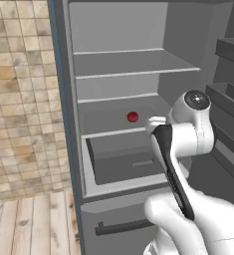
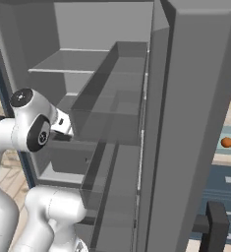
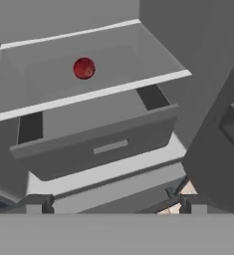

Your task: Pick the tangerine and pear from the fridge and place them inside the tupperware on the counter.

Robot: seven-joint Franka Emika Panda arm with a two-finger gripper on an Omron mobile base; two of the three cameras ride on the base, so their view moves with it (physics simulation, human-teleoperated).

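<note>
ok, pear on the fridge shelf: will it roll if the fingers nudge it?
Probably. The pear looks nearly round and sits loose on a flat, smooth shelf, so a nudge could send it rolling. Its glossy skin may be slippery; it looks rigid.

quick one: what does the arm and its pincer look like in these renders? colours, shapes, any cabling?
Glossy white arm built of rounded, bulbous link shells. Dark grey round caps sit on the joints, and a black strip runs along one link in the left base view. The pincer ends in two small, dark grey, blocky fingertips. I see no cables, just small light marks on the joint caps.
</note>
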